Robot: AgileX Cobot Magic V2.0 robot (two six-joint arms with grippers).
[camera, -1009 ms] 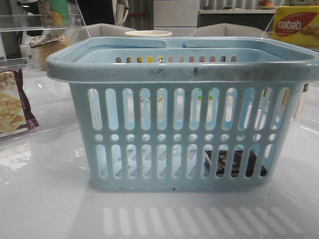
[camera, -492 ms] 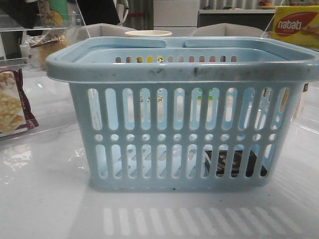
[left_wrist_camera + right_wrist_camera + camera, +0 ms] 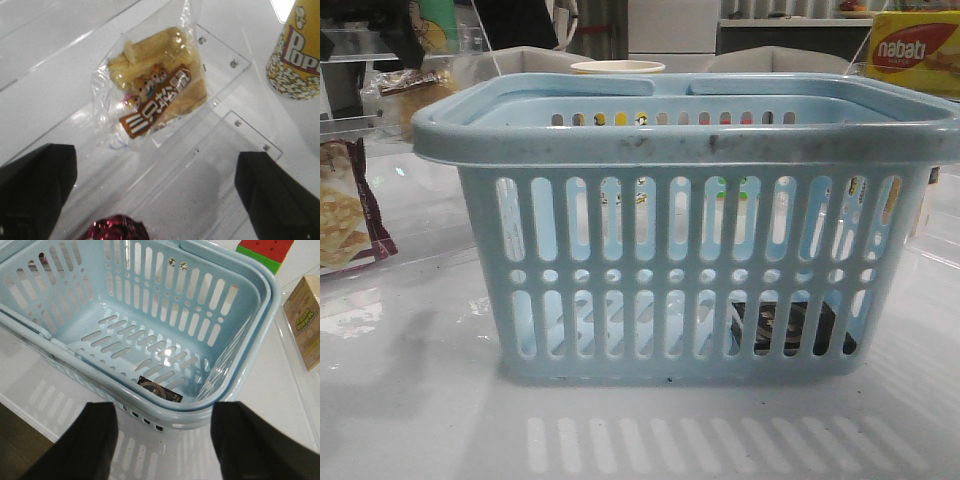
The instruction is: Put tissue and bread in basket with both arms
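The light-blue basket (image 3: 690, 145) stands in the middle of the table. The tissue (image 3: 785, 325), a small black packet, lies on the basket floor at the right and also shows in the right wrist view (image 3: 160, 389). The bread (image 3: 160, 85), a golden bun in clear wrap, lies on a clear acrylic stand; it also shows at the far left in the front view (image 3: 415, 95). My left gripper (image 3: 155, 195) is open and empty, short of the bread. My right gripper (image 3: 165, 450) is open and empty, just outside the basket rim (image 3: 250, 385).
A maroon-edged cracker pack (image 3: 345, 215) lies left of the basket, its end under my left gripper (image 3: 117, 230). A popcorn cup (image 3: 297, 50) stands near the bread. A yellow nabati box (image 3: 915, 50) is at the back right. A coloured cube (image 3: 265, 252) and a small carton (image 3: 307, 320) stand beyond the basket.
A dark part of my left arm has come further into the front view's top left corner, above the bread. The basket and the tissue have not moved.
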